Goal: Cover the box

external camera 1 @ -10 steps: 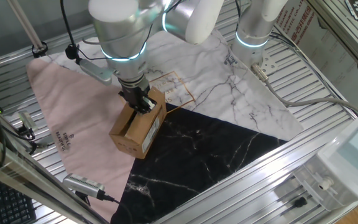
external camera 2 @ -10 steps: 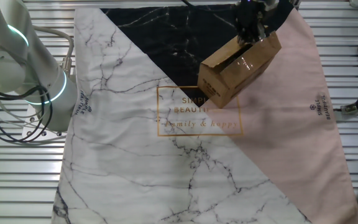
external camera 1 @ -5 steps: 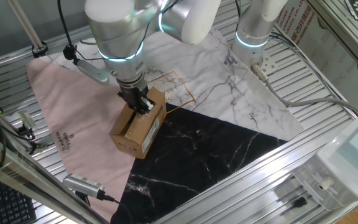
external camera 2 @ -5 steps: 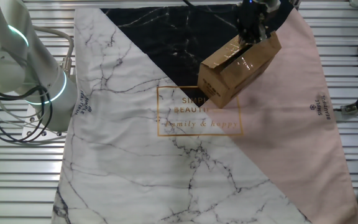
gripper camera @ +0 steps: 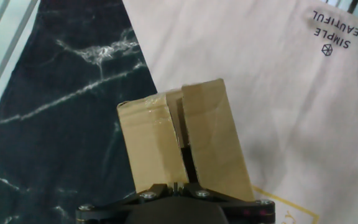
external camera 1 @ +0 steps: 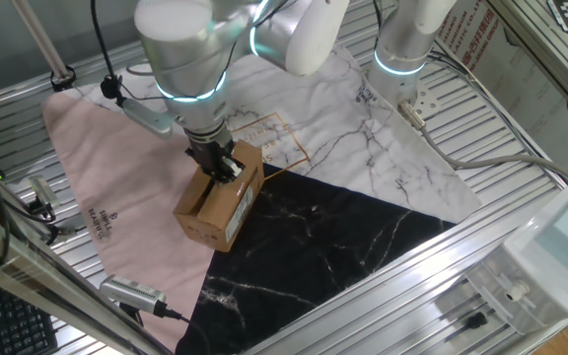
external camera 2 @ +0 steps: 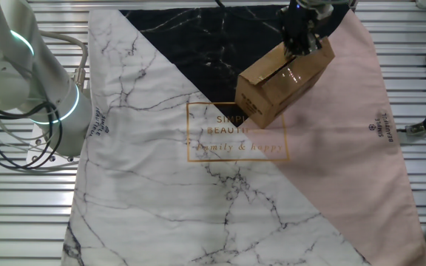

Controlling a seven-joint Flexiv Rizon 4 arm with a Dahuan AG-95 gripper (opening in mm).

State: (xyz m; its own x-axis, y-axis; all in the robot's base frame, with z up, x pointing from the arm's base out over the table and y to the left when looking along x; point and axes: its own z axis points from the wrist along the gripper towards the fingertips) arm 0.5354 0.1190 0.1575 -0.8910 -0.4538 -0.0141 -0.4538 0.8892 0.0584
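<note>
The box (external camera 1: pixel 221 200) is a small brown cardboard carton lying on the mat, where the pink and black parts meet. It also shows in the other fixed view (external camera 2: pixel 282 80) and fills the middle of the hand view (gripper camera: pixel 185 134). Its two long top flaps are folded down, with a dark slit left between them. My gripper (external camera 1: pixel 221 164) hovers just above the box's top, with its fingers together. It shows from the other side too (external camera 2: pixel 302 41), and at the bottom edge of the hand view (gripper camera: pixel 176 185).
The mat (external camera 1: pixel 116 177) has pink, white marble and black marble (external camera 1: pixel 333 237) parts. A second arm's base (external camera 1: pixel 402 49) stands at the back, with cables (external camera 1: pixel 481 148) beside it. Tools (external camera 1: pixel 131 292) lie on the slatted table at the left. A clear bin (external camera 1: pixel 560 247) is at the right.
My gripper has hardly moved above the box's top. The box has stayed in place.
</note>
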